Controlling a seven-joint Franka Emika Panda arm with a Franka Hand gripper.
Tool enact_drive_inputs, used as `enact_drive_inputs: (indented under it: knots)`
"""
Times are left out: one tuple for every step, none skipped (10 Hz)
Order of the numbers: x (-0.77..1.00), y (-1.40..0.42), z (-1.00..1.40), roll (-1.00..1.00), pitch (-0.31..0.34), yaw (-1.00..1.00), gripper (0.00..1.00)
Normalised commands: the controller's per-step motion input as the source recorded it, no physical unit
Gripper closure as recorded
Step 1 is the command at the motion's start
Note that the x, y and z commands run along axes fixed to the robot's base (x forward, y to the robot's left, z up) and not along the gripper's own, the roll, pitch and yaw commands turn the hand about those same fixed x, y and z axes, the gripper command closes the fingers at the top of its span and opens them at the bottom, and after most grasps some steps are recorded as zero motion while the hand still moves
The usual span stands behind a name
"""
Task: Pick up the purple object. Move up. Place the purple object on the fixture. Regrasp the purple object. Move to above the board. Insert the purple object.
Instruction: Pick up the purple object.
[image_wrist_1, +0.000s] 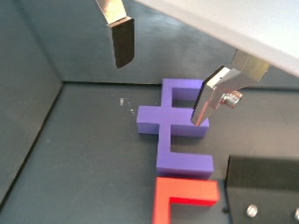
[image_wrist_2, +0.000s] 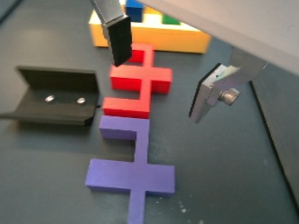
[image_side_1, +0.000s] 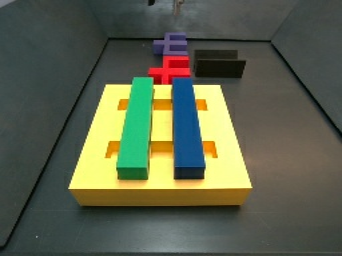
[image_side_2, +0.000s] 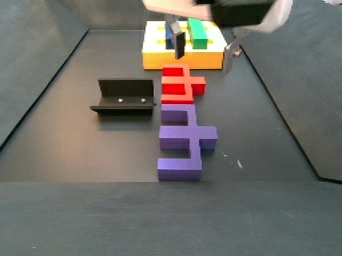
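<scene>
No step is complete: the purple object (image_side_2: 185, 149) lies ungrasped on the table at lower centre, the gripper (image_side_2: 201, 45) hovering above with fingers open, empty.

The claw (image_side_2: 202, 47) is held raised, its two flat silver fingers (image_wrist_2: 117, 33) with dark pads spread apart, nothing being gripped between them.

In a side view the pincer (image_side_1: 173, 8) is nearly all cut off by the frame's edge. In a wrist view the red block (image_wrist_1: 184, 201) and fixture (image_wrist_1: 264, 189) run out of frame.
</scene>
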Motion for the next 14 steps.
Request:
enact_drive_inputs:
  knots:
    - [0.0,0.06,-0.23,-0.05,-0.006,-0.9,0.0]
    - [0.0,0.16,-0.21,-0.02,-0.007,-0.83,0.0]
    - [-0.01,0.17,-0.21,0.0,-0.001,-0.85,0.0]
    - [-0.03,0.22,-0.21,0.0,-0.001,-0.79,0.0]
    - [-0.03,0.2,-0.23,-0.01,0.0,-0.81,0.0]
    - [-0.02,0.16,-0.26,-0.05,0.0,-0.81,0.0]
    - [-0.01,0.13,-0.27,-0.11,-0.01,-0.77,0.0]
    - [0.0,0.01,-0.31,-0.15,-0.011,-0.84,0.0]
    - [0.0,0.03,-0.37,-0.14,0.0,-0.84,0.0]
    - [-0.01,0.17,-0.44,-0.18,-0.013,-0.67,0.0]
    - [-0.06,0.33,-0.45,-0.23,-0.026,-0.49,0.0]
    - [-0.09,0.42,-0.44,-0.28,-0.071,-0.36,0.0]
    - [-0.07,0.49,-0.41,-0.35,-0.15,-0.24,0.0]
    - [0.0,0.08,-0.45,-0.22,-0.116,-0.27,0.0]
